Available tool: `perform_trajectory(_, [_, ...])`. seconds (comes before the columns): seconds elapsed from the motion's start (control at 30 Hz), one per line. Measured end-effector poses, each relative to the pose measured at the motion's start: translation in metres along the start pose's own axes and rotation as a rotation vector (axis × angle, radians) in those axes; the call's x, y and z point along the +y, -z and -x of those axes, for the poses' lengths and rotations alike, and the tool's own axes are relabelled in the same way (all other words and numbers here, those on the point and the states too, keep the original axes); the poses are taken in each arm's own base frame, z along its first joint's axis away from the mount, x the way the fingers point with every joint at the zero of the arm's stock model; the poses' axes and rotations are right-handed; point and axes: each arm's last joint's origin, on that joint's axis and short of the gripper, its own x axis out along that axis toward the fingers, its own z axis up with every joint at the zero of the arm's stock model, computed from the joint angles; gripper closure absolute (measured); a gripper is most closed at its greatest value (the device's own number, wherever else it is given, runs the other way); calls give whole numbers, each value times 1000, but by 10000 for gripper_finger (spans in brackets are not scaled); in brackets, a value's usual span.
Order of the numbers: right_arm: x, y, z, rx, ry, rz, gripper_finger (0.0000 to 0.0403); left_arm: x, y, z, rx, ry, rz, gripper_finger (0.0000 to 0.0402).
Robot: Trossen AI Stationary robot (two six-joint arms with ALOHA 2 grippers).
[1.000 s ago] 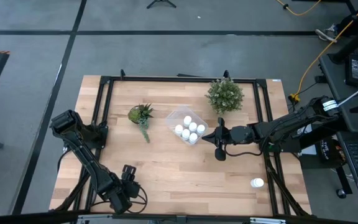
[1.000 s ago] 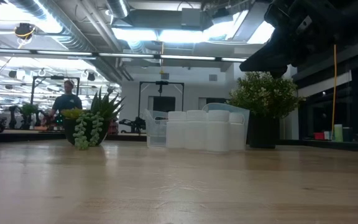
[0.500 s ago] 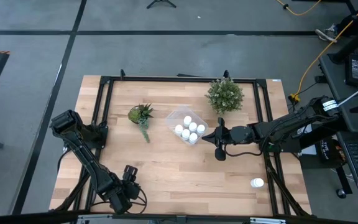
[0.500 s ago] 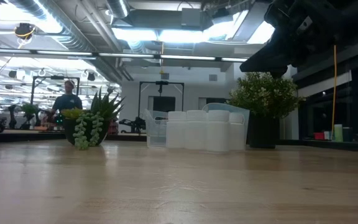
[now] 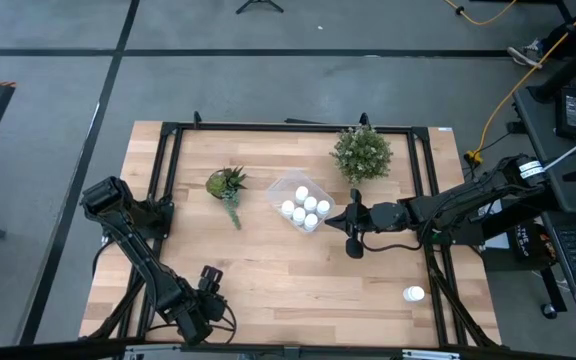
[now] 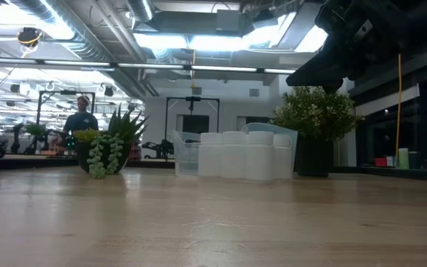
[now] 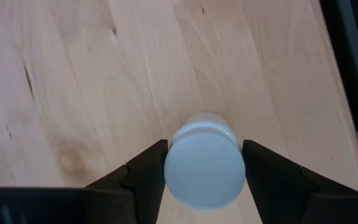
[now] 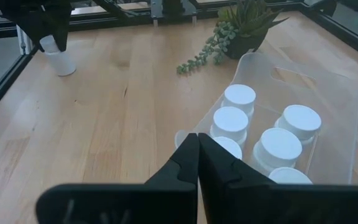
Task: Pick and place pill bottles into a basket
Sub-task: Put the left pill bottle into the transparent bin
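A white pill bottle (image 7: 204,168) stands upright on the wood near the table's near left corner, with my left gripper (image 7: 205,146) around its cap; from across the table the same bottle (image 8: 62,64) shows under that gripper. In the high view the gripper (image 5: 208,285) hides it. The clear basket (image 5: 303,205) at mid-table holds several pill bottles (image 8: 230,118). My right gripper (image 8: 197,155) hovers shut just right of the basket, touching nothing. Another pill bottle (image 5: 413,294) stands near the table's near right corner. My left gripper has the bottle's cap (image 7: 173,165) between its two fingers, one on each side, with no gap showing. The fingers come from above, pointing steeply down. The bottle stays upright with its base on the table.
A succulent with trailing strands (image 5: 226,185) stands left of the basket and a bushy potted plant (image 5: 361,153) behind its right side. A black frame rail (image 5: 168,170) borders the table. A person (image 6: 80,122) stands far off in the room.
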Motion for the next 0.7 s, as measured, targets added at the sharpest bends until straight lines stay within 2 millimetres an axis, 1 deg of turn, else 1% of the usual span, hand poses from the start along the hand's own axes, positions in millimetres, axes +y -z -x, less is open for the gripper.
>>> perform_trajectory(0.13, [0,0,0,0,0,-1,398,0,-1,1,-5,4,1,228])
perform_trajectory(0.27, [0,0,0,0,0,-1,398,0,-1,1,-2,10,0,240])
perform_trajectory(0.4, [0,0,0,0,0,-1,398,0,-1,2,0,13,-4,242])
perform_trajectory(0.53, [0,0,0,1,0,-1,398,1,0,4,1,19,-51,242])
perform_trajectory(0.7, [0,0,0,1,0,0,398,11,-5,13,-34,18,-63,242])
